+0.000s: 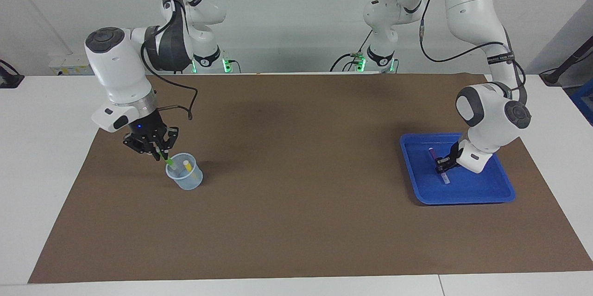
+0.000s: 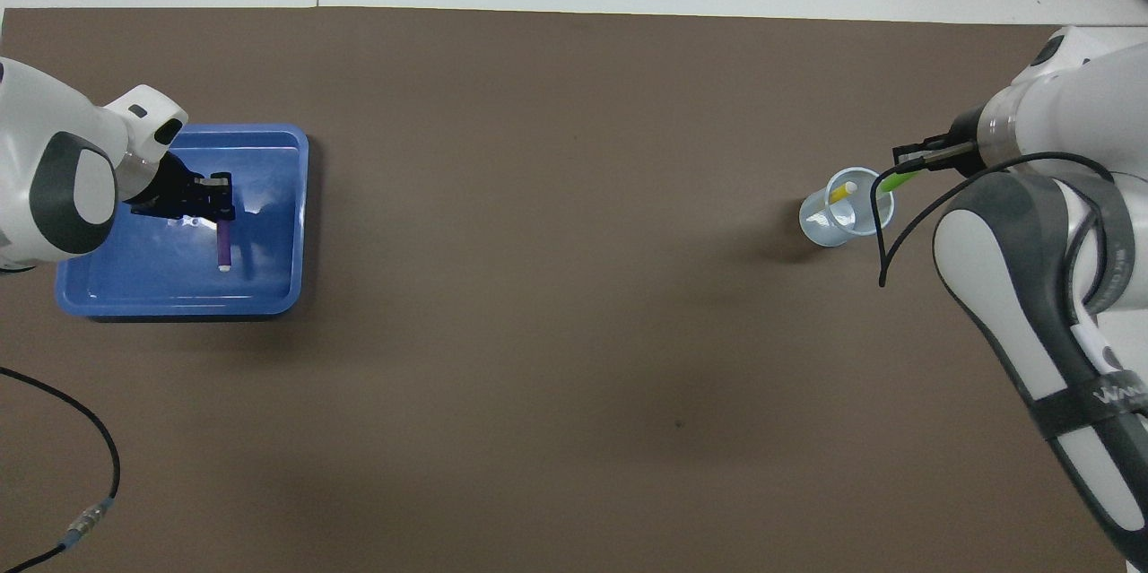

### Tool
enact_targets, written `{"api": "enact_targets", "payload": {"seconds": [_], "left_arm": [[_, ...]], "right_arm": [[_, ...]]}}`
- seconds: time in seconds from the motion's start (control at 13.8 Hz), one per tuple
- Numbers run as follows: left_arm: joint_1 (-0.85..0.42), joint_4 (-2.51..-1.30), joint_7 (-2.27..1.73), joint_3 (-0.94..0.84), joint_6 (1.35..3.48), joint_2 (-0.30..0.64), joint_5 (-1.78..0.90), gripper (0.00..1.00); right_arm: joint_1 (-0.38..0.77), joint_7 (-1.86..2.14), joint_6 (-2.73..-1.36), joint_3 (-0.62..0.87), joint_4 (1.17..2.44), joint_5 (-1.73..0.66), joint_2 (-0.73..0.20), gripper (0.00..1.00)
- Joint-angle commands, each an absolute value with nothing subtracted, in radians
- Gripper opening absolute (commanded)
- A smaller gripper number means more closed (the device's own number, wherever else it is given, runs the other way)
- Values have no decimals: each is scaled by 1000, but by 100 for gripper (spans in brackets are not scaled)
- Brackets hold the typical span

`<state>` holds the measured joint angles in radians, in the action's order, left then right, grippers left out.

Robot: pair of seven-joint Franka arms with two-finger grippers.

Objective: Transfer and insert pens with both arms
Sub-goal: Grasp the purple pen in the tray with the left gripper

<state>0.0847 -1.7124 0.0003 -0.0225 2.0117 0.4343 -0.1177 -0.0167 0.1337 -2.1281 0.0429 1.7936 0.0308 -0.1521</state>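
My right gripper (image 1: 160, 150) is shut on the green pen (image 1: 169, 161) and holds it tilted, with its lower end inside the rim of a clear plastic cup (image 1: 184, 179). The yellow pen (image 1: 187, 166) stands in that cup. In the overhead view the right gripper (image 2: 915, 162), green pen (image 2: 892, 181), yellow pen (image 2: 841, 192) and cup (image 2: 846, 212) show at the right arm's end. My left gripper (image 1: 441, 164) is down in the blue tray (image 1: 482, 189) at the middle of the purple pen (image 1: 432, 152), which lies flat. The overhead view shows the left gripper (image 2: 215, 207), purple pen (image 2: 223, 248) and tray (image 2: 269, 196).
A brown mat (image 1: 296, 185) covers the table between cup and tray. The bases of my two arms with green lights (image 1: 208, 62) (image 1: 380, 62) stand at the robots' edge. A black cable (image 2: 90, 429) hangs in the air from the left arm.
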Motion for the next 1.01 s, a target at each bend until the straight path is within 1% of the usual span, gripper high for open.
{"api": "enact_targets", "payload": {"seconds": [0.0, 0.14, 0.36, 0.51, 0.58, 0.72, 0.8, 0.94], "left_arm": [[81, -1619, -30, -15, 1840, 440, -198, 0], [75, -1592, -139, -18, 1777, 440, -218, 0], [49, -1597, -312, -21, 1721, 426, -251, 0], [34, -1601, -458, -28, 1659, 417, -293, 0], [25, -1603, -553, -32, 1635, 414, -313, 0], [-1, -1609, -685, -43, 1605, 400, -324, 0], [-29, -1624, -736, -43, 1600, 387, -325, 0], [-70, -1649, -823, -43, 1601, 361, -328, 0]], "right_arm": [[-25, 140, -2137, 54, 1848, 46, -110, 0], [-25, 143, -2140, 54, 1848, 46, -110, 0], [-21, 141, -2143, 54, 1847, 46, -112, 0], [-23, 141, -2146, 54, 1845, 44, -112, 33], [-21, 141, -2146, 54, 1845, 44, -112, 43], [-21, 140, -2146, 54, 1844, 40, -113, 79], [-21, 141, -2146, 54, 1844, 38, -112, 100], [-21, 141, -2146, 54, 1841, 38, -114, 100]]}}
